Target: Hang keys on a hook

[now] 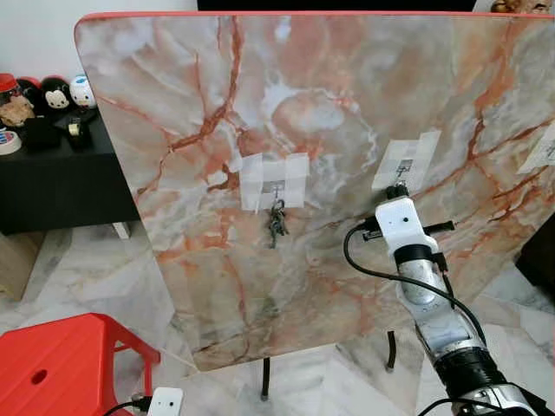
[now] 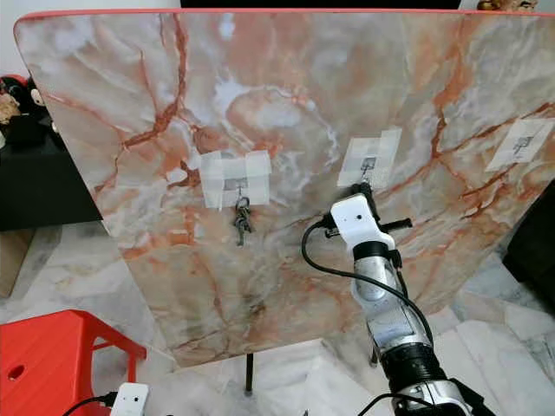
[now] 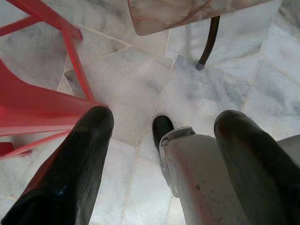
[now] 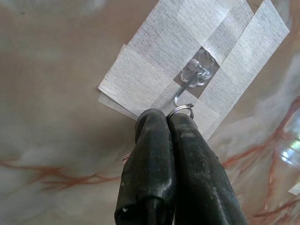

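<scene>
A marble tabletop [image 1: 329, 104] stands tilted upright, with small metal hooks taped to it. A bunch of keys [image 1: 277, 222] hangs from the left hook [image 1: 276, 187]. My right gripper [image 4: 168, 117] is shut on a silver key ring [image 4: 181, 110], whose rim sits just under the curved tip of the middle hook [image 4: 187, 87]. In the head views the same gripper [image 1: 398, 190] is pressed up close to that hook's tape patch [image 1: 406, 161]. My left gripper [image 3: 164, 126] hangs open over the floor, holding nothing.
A third taped hook [image 2: 520, 143] is at the tabletop's right edge. A red plastic stool [image 1: 69, 355] stands at lower left. A black cabinet [image 1: 61, 182] with figurines is behind on the left. Thin table legs [image 1: 264, 378] reach down to the marble floor.
</scene>
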